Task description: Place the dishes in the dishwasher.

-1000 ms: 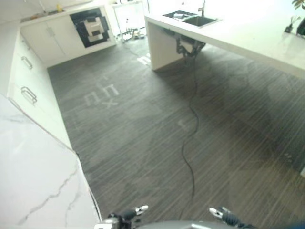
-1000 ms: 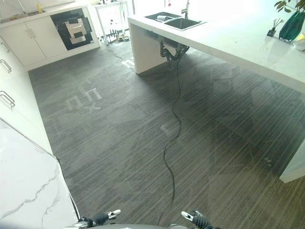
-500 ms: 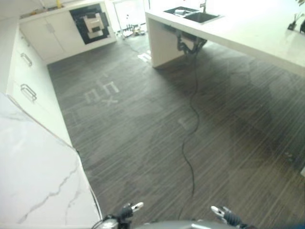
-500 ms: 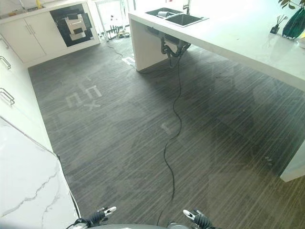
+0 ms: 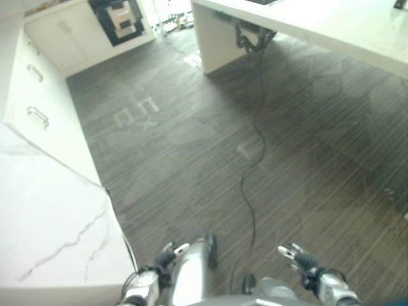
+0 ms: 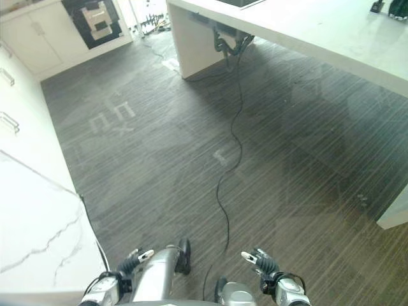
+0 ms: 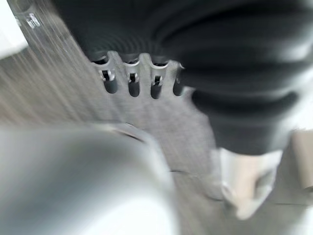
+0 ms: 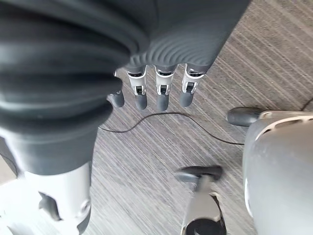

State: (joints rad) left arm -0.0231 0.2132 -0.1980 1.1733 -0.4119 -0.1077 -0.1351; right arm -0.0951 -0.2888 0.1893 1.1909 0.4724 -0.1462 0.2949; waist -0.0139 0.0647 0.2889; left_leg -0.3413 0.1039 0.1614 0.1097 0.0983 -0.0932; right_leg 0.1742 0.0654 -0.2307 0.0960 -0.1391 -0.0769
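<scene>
Below, left robot hand point(image 6: 131, 262) beside white marble tabletop point(image 6: 32, 229), fingers relaxed and empty, right robot hand point(image 6: 264, 264) likewise loose, both over grey floor point(image 6: 159, 166).

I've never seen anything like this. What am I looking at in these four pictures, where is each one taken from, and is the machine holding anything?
This is a walking humanoid robot in a kitchen. Two pictures come from cameras in its head, looking down at the dark striped floor. Its left hand and right hand hang low at the bottom of those views. The other two pictures come from cameras on its wrists, looking along each hand: the left hand's fingers and the right hand's fingers hang relaxed over the floor, holding nothing. A white marble counter stands at its left, white cabinets lie farther back, and a long white island is ahead at right. I see no dishes.
</scene>
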